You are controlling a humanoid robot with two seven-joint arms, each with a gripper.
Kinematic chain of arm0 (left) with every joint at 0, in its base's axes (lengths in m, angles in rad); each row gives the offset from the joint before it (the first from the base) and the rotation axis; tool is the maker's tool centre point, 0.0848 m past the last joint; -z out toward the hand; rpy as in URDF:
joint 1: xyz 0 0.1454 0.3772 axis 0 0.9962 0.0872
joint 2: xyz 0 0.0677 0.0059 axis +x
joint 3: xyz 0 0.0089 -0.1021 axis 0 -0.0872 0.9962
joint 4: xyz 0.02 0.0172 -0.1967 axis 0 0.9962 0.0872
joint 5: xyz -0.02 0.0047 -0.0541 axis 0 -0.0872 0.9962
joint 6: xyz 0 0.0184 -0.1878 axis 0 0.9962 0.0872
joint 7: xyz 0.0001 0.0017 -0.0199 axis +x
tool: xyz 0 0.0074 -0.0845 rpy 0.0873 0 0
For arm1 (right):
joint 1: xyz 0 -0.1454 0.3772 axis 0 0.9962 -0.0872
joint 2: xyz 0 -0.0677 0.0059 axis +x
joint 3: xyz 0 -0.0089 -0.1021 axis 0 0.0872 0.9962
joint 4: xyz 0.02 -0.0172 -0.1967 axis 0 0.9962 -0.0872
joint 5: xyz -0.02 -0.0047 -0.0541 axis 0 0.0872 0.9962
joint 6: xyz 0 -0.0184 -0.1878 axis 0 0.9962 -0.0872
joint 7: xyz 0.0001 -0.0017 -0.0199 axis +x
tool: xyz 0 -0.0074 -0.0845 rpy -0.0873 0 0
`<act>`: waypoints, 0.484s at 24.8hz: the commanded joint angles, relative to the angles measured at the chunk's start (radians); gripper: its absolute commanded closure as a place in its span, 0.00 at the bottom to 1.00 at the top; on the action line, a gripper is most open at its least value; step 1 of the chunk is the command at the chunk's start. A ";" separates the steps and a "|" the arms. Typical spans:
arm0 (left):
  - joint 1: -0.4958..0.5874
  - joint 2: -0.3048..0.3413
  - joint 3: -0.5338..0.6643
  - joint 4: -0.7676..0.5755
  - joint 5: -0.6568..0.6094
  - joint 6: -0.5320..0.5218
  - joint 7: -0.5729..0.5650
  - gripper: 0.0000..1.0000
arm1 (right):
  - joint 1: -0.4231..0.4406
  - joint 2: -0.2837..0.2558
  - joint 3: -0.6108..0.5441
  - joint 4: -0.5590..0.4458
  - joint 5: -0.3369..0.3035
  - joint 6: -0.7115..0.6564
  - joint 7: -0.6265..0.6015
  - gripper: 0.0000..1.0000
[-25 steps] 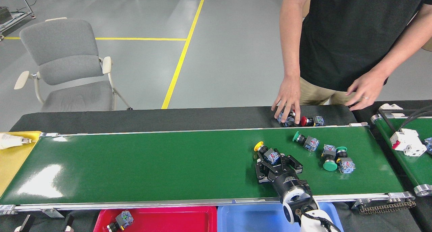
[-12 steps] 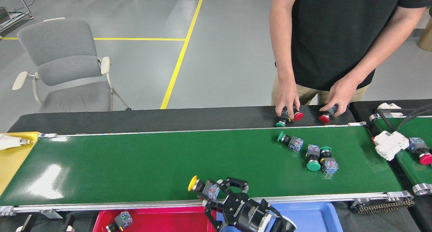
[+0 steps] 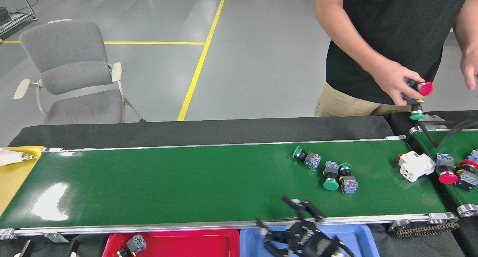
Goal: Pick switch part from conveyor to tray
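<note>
Conveyor (image 3: 149, 182): left and middle stretch bare, open to reach. Right part: three switch parts (image 3: 328, 171) clustered toward the far edge; white block (image 3: 414, 165) at the right end. Near edge: right gripper (image 3: 295, 221), fingers spread, blurred. Red tray (image 3: 209, 242): one part (image 3: 134, 244) at left, remainder apparently free.

A grey padded chair (image 3: 71, 70) stands on a glossy grey floor (image 3: 257, 55) marked with yellow lines (image 3: 201, 59).

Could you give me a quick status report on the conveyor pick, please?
Right claw open, empty, at conveyor's near edge. Left barely in view. Three green switch parts on belt. One part in red tray. Nothing blocking.
</note>
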 commanded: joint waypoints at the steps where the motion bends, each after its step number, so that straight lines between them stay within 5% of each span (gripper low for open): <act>1: 0.005 0.013 0.005 -0.013 0.002 -0.009 0.009 0.00 | 0.021 -0.008 -0.024 -0.023 -0.004 0.151 -0.080 0.02; 4: -0.001 0.012 -0.007 -0.011 0.002 -0.010 0.009 0.00 | -0.008 -0.019 -0.023 -0.016 -0.004 0.233 -0.080 0.01; 7: -0.004 0.012 -0.009 -0.013 0.000 -0.010 0.009 0.00 | -0.138 -0.051 -0.020 0.029 0.002 0.233 -0.063 0.01; 12: -0.006 0.013 -0.007 -0.011 0.000 -0.010 0.007 0.00 | -0.273 -0.094 0.138 0.158 0.010 0.243 -0.010 0.01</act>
